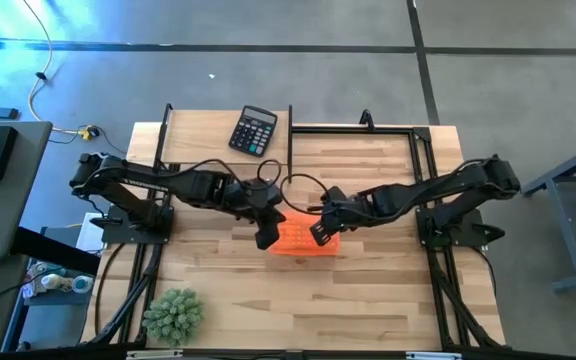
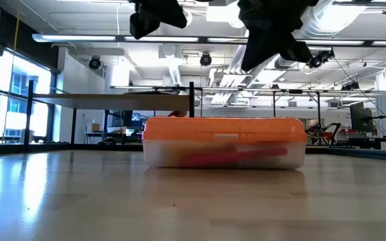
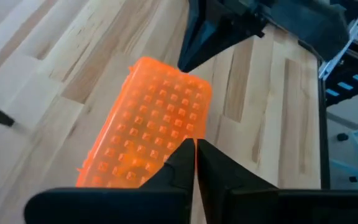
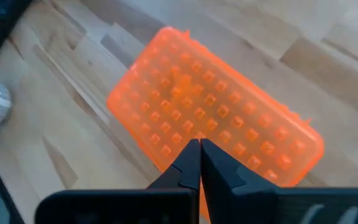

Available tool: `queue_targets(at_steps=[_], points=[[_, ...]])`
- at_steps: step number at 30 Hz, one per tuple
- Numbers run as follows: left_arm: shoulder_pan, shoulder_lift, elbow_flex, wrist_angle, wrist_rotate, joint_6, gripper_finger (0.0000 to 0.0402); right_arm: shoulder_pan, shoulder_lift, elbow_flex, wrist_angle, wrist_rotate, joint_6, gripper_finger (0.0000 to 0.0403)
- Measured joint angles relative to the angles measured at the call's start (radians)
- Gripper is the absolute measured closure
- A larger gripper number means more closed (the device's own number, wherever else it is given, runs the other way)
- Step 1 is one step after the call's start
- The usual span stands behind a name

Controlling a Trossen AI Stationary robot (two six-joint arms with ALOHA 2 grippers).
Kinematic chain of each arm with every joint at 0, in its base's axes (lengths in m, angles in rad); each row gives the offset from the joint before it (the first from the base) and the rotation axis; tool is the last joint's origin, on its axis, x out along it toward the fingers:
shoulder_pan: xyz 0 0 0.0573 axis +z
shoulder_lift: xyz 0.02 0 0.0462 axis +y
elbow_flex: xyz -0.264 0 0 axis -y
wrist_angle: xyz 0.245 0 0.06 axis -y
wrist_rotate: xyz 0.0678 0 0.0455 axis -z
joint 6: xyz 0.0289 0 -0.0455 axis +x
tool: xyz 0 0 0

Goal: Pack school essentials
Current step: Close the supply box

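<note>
Orange lid, studded with a grid of small square bumps, covers a clear-walled pencil box (image 1: pixel 303 241) lying flat at the middle of the table (image 1: pixel 368 290). There is one box, one black calculator (image 1: pixel 254 130) at twelve o'clock near the far edge, and one green spiky plant (image 1: pixel 173 314) at seven o'clock. Two arms hang above the box: the left gripper (image 1: pixel 265 238) at its nine o'clock end, the right gripper (image 1: pixel 320 232) at its two o'clock corner, each with fingers pressed together on nothing. Only the low view shows, through the box's wall, something red lying inside; each wrist view shows the lid's bumps.
</note>
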Motion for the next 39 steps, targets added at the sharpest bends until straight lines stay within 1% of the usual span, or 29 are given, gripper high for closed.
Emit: queue_targets(at_steps=[7,9,15,22,31,35,39], points=[[0.0,0.054,0.002,0.0,-0.002,0.0,0.0401,0.008,0.065,0.0,0.008,-0.058,0.027,0.0403],[0.0,0.083,-0.002,-0.047,0.0,0.0,0.0401,0.014,0.077,0.0,0.004,-0.074,0.052,0.0403],[0.0,0.162,-0.001,-0.044,0.041,0.008,0.0401,0.038,0.091,-0.001,-0.022,-0.079,0.103,0.0403],[-0.002,0.222,-0.001,-0.04,0.042,0.01,0.0401,0.048,0.109,-0.002,-0.033,-0.095,0.147,0.0403],[-0.002,0.235,-0.001,-0.048,0.051,0.015,0.0401,0.048,0.132,-0.001,-0.034,-0.128,0.157,0.0403],[0.0,0.247,0.0,-0.045,0.054,0.025,0.0401,0.047,0.135,-0.001,-0.033,-0.127,0.152,0.0403],[0.003,0.27,0.001,-0.041,0.08,0.026,0.0401,0.046,0.135,-0.001,-0.041,-0.116,0.151,0.0403]])
